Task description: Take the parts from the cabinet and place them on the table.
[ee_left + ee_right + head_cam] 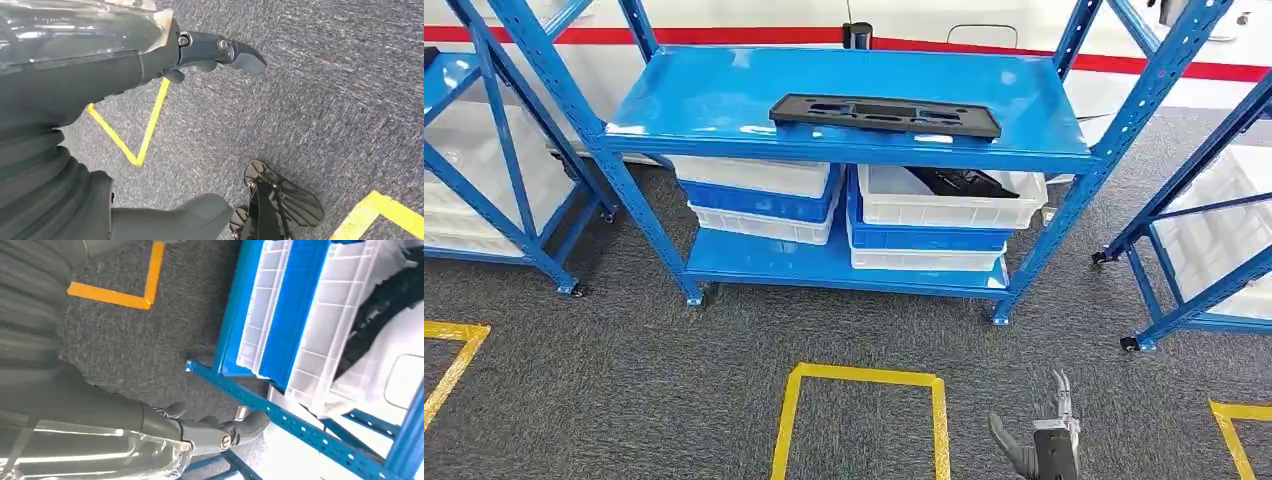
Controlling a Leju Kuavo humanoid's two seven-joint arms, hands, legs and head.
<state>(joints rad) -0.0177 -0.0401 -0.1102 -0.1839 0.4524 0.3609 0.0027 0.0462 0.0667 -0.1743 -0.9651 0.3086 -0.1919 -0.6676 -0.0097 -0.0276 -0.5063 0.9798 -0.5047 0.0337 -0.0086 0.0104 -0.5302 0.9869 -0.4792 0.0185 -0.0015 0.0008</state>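
While my right hand [1044, 440] sits low at the bottom of the head view, out over the grey carpet [624, 380] with its fingers apart and nothing in them, I judge I am at the very start of the job: the approach, with no part yet taken. From the right wrist camera I see the thumb [240, 427] stretched out near a blue rack post [280, 415], and no object in the grasp. My left hand [210, 50] hangs at my side above the carpet, its thumb extended; I cannot tell how the other fingers lie, though I see nothing held.

Moving outward, a yellow floor marking [864, 410] lies just beside the right hand, and beyond it stands the blue cabinet [844, 150]. The black part [886, 114] lies flat on the top shelf, towards the right of centre, well apart from the hand and above it. Below, stacked white and blue bins [934, 225] fill the lower shelf, and the right top bin holds another dark part [959, 182].

Next, I reckon I must raise the right arm and reach forward over the shelf edge to the black part, closing on its near long edge. It looks thin and long, so a grip off centre may let it tip.
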